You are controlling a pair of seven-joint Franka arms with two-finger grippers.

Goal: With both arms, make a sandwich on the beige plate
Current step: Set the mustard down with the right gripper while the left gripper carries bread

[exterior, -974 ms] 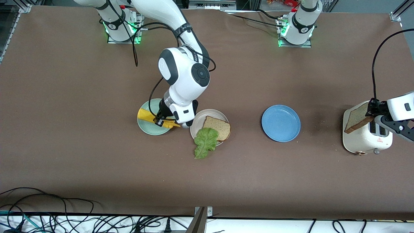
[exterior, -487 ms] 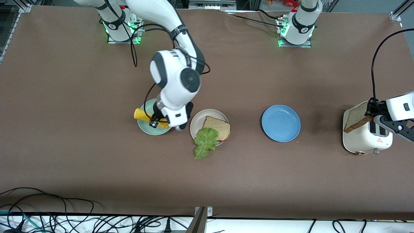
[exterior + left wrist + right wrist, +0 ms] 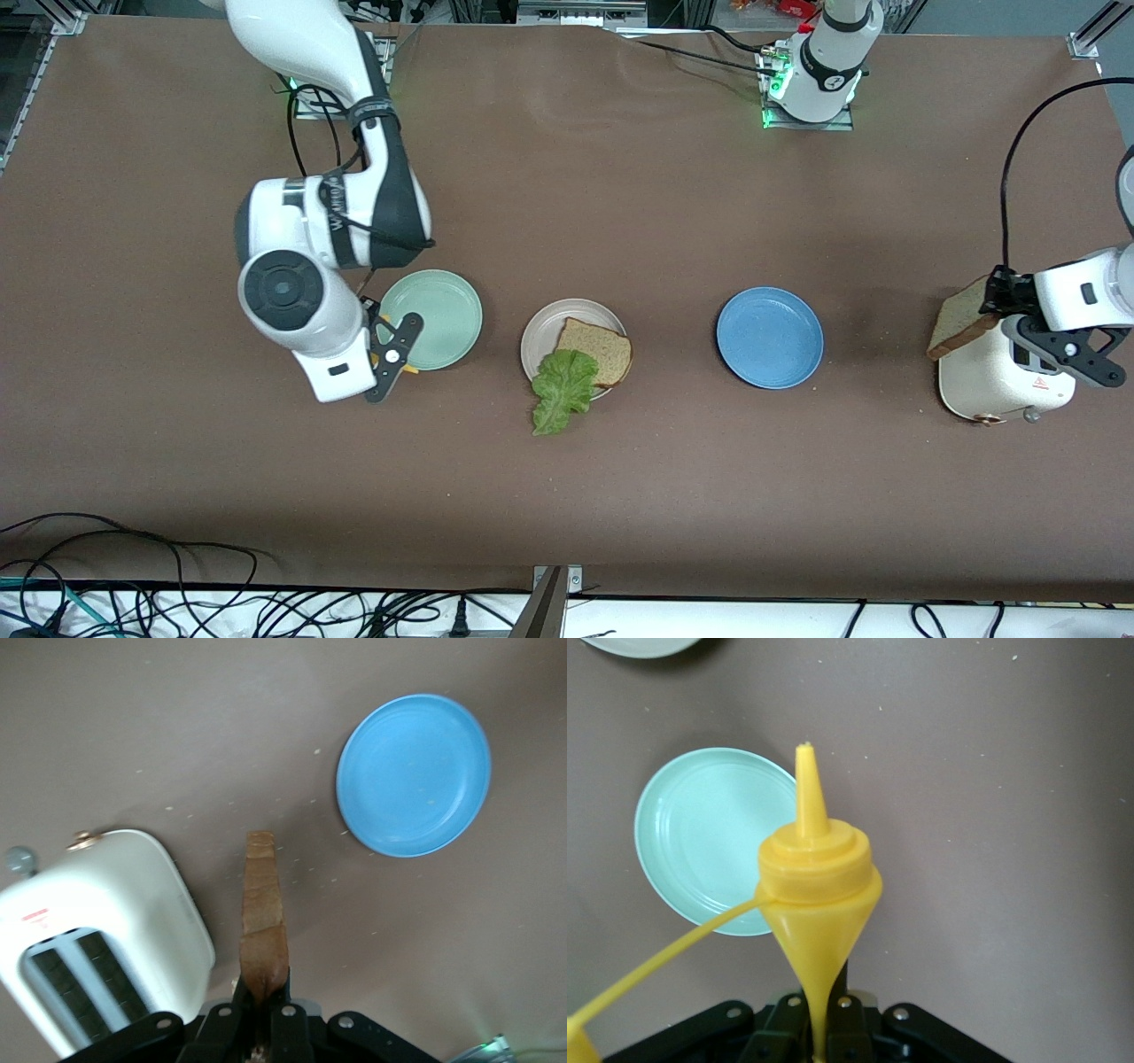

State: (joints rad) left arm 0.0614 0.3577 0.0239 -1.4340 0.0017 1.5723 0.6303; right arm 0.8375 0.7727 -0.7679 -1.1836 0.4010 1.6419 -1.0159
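Our left tool [image 3: 261, 1014] pinches the second bread slice [image 3: 263, 921] over the toaster [image 3: 997, 381]; next it must reach the beige plate [image 3: 540, 332]. Our right tool [image 3: 824, 1028] pinches a yellow bottle [image 3: 818, 881] beside the green plate [image 3: 443, 310].

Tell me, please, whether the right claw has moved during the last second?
Yes. The right claw, shut on the yellow squeeze bottle, swung from beside the beige plate across the mint-green plate toward the right arm's table end.

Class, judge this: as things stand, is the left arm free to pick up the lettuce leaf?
Probably not: the left gripper is shut on a bread slice above the toaster.
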